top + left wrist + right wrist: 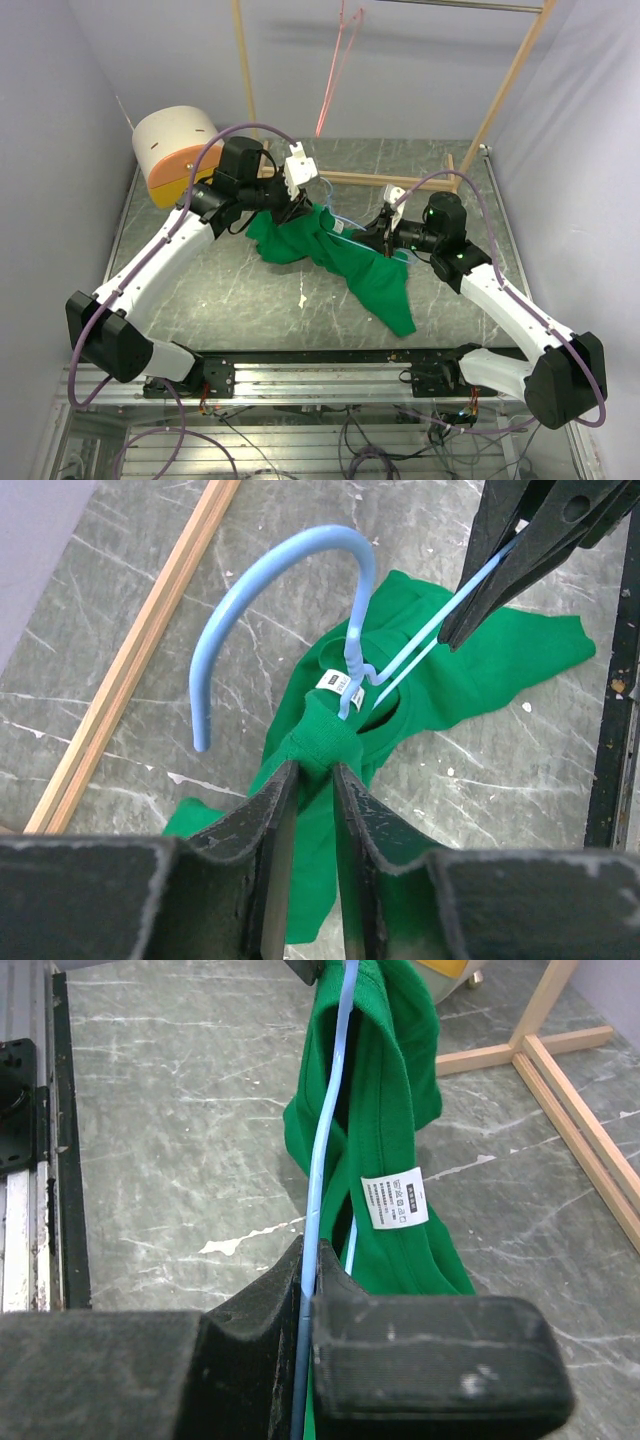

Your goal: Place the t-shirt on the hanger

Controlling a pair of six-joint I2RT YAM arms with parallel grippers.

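- Top external: t-shirt point(340, 255) hangs bunched over the table point(200, 290), one end trailing toward the near edge.
- Left wrist: left gripper point(312, 775) is opening at the t-shirt's neck; the hanger point(265, 585) hook protrudes from it.
- Right wrist: right gripper point(305, 1290) clamps the hanger wire beside the label point(393, 1198).

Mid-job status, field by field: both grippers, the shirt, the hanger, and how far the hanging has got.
left gripper: opening on the t-shirt at the collar
right gripper: shut on the hanger wire
t-shirt: bunched, draped along the wire, tail on the table
hanger: hook sticks out above the neck opening, beside the white label
progress: not yet hung properly; how much wire is inside the shirt cannot be told
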